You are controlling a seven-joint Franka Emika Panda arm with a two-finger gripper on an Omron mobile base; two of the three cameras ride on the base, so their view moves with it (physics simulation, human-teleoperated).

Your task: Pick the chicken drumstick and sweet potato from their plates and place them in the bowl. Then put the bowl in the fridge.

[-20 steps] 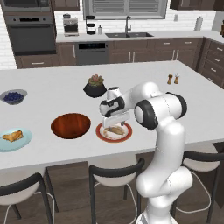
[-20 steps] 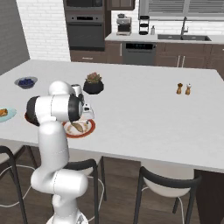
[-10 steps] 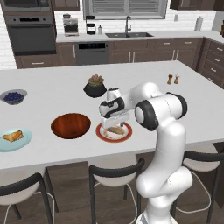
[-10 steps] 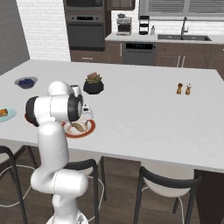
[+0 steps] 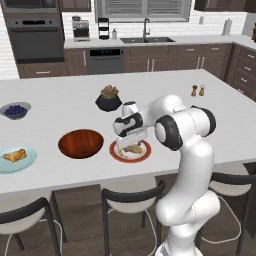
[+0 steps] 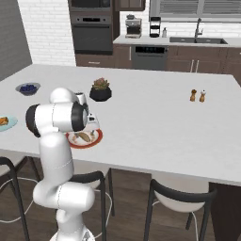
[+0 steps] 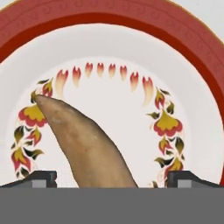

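Note:
The pale tan sweet potato (image 7: 87, 144) lies on the white plate with the red-brown rim (image 7: 109, 17), and also shows as the sweet potato (image 5: 132, 148) on the plate (image 5: 143, 155) near the counter's front edge. My gripper (image 5: 131, 141) hangs just above it, open, one fingertip (image 7: 39, 178) on each side of the piece without touching it. The dark reddish-brown bowl (image 5: 81, 143) sits just left of that plate. The golden chicken drumstick (image 5: 14, 155) rests on the light blue plate (image 5: 25, 162) at the far left. The fridge is out of view.
A black plant pot (image 5: 108, 99) stands behind the red-rimmed plate. A small grey bowl of blueberries (image 5: 15, 110) is at the back left, salt and pepper shakers (image 5: 197, 90) at the right. Bar stools (image 5: 132, 200) line the counter's front edge.

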